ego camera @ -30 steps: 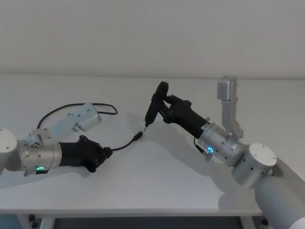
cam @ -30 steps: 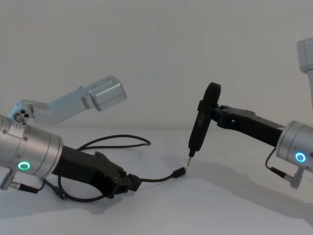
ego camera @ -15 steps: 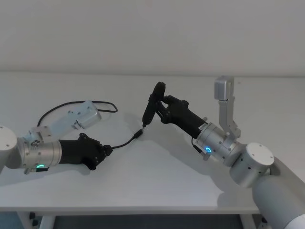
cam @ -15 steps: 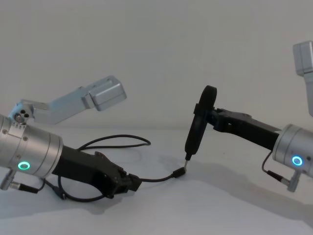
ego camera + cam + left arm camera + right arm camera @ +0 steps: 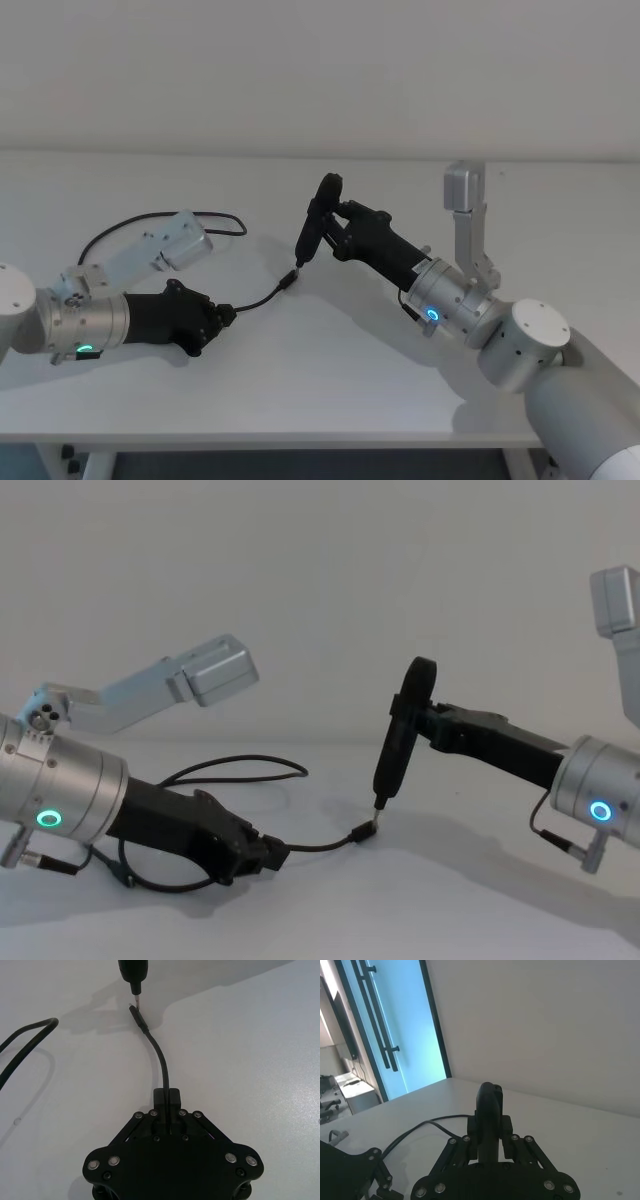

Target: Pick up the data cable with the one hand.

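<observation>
Left claw sits low at the bench, left of centre, jaws pinched narrow on the cable a short way back from its plug. Left wrist view agrees: fingers clamp the cord from both sides, and the cable runs straight out of the grip, then bends slightly to the plug. In the chest view the left claw is right down near the bench surface. The free stub of cable goes roughly level toward centre, with the plug tilted up at the end. The rest of the cable goes back past the left arm and lies in a loose loop on the bench behind it. Right claw comes in from the right, raised above the bench, closed on a black pen-shaped tool. The tool is near upright, leaning, tip down. In the right wrist view the right claw grips the tool across its body. In the chest view the right claw holds the tool with its tip just above the plug; touching or not, can't tell. Left wrist view puts the tool tip just beside the plug's metal end. Plain white wall behind the bench.
</observation>
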